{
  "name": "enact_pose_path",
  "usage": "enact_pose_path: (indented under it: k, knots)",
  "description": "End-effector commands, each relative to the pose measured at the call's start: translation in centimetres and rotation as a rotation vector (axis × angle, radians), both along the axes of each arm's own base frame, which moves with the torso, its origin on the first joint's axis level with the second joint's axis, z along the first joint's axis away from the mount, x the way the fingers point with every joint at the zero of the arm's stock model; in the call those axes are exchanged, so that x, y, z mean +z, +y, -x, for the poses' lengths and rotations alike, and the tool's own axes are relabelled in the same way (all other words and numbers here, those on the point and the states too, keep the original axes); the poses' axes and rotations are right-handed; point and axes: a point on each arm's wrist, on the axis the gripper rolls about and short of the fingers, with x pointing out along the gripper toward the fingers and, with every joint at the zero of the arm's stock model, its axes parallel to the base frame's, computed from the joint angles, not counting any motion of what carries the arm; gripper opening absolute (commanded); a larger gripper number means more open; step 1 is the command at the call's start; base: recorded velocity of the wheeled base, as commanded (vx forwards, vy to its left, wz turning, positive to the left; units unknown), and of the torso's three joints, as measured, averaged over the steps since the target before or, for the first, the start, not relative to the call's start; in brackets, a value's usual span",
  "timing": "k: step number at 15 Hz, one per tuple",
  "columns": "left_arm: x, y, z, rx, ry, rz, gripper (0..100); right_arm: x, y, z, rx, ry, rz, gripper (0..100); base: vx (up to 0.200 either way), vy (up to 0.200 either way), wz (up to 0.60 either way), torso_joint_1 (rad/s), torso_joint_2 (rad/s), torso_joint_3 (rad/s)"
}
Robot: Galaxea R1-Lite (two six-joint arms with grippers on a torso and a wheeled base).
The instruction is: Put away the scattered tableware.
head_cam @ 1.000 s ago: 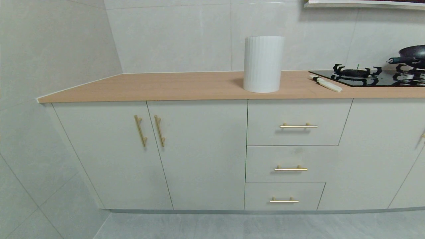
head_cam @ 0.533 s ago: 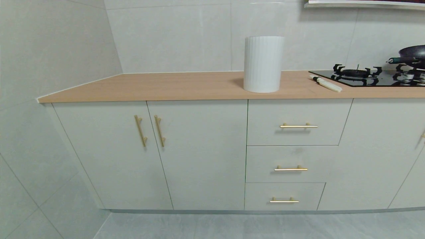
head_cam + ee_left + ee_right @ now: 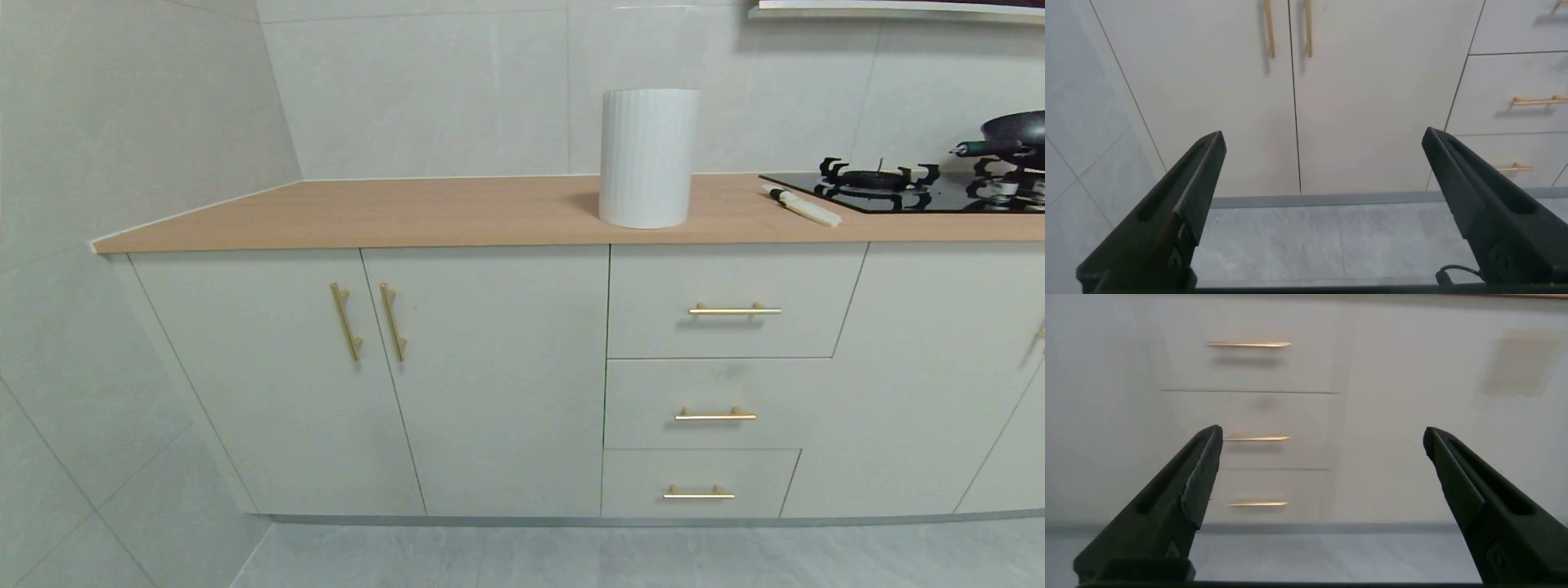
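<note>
We log a wooden surface (image 3: 424,212) running over pale cabinets. A white ribbed container (image 3: 647,159) stands upright on it, near the front edge. To its right and apart from it, a slim white utensil (image 3: 802,206) with a dark far end lies flat on the surface, by the near corner of the black hob (image 3: 939,198). A dark pan (image 3: 1016,129) sits on the hob's right-hand burner.

Left gripper (image 3: 1323,137): jaws wide, holding nothing, low before the double cabinet doors (image 3: 1372,82), grey floor (image 3: 1323,245) beneath. Right gripper (image 3: 1323,433): jaws wide, holding nothing, facing the stack of three drawers (image 3: 1249,392) with gold handles.
</note>
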Motion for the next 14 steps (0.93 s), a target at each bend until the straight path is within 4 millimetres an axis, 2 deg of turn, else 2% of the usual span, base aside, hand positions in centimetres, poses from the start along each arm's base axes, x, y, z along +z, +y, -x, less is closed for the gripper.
enact_pose_path:
  k: [1,14]
  knots:
    - [0.0,0.0,0.0,0.001,0.0,0.0,100,-0.93,0.04,-0.24,0.02,0.053,-0.006,100,0.0,0.0,0.0,0.0,0.0,0.0]
    - [0.0,-0.01,0.0,-0.002,0.0,-0.006,100,-1.14,0.05,-0.22,0.025,0.075,-0.021,100,0.0,0.0,0.0,0.0,0.0,0.0]
